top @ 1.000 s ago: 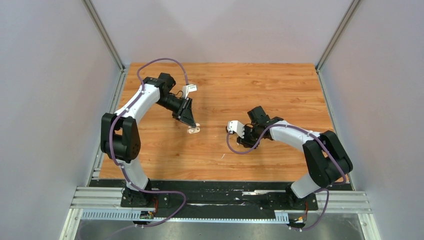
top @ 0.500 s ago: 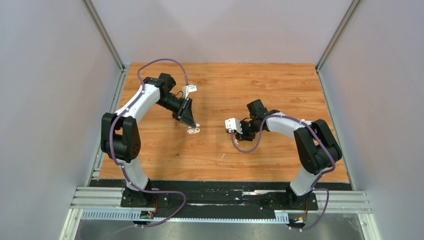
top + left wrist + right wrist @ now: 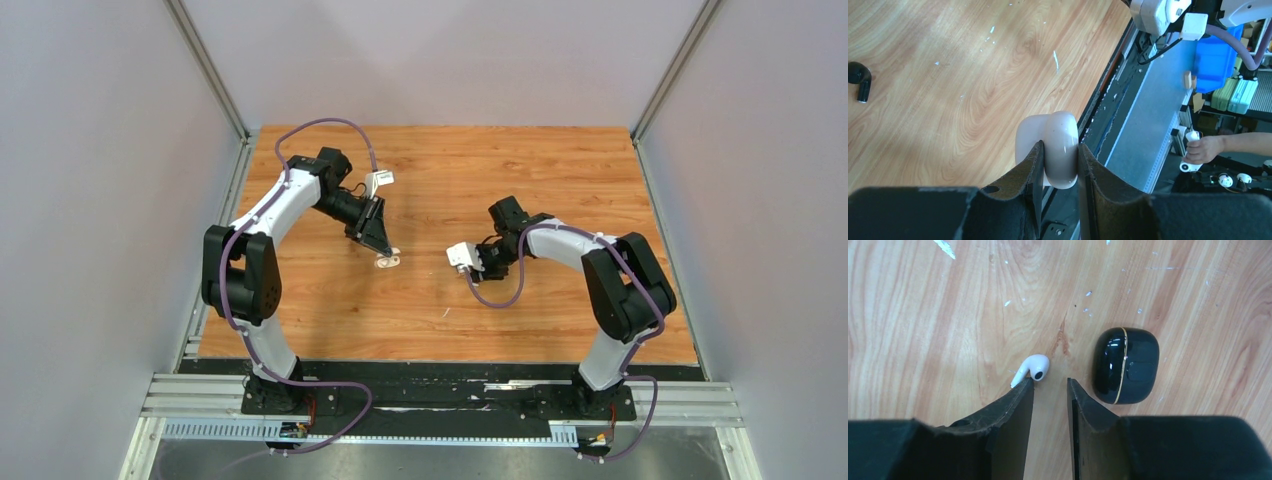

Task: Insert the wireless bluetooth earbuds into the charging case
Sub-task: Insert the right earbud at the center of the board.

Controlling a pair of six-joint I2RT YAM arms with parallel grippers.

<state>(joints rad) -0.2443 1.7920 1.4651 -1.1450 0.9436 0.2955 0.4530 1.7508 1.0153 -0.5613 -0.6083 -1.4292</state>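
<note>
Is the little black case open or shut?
Shut. In the right wrist view the black case lies on the wooden table with its lid down; only a thin gold seam shows, no hollow inside.

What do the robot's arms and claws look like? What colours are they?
Both arms, the left arm and the right arm, have smooth white tubes joined by chunky black joints. A purple cable loops along each. The left claw and right claw each have two black, wedge-shaped fingers that narrow to tips. A small white box sits near each wrist.
</note>
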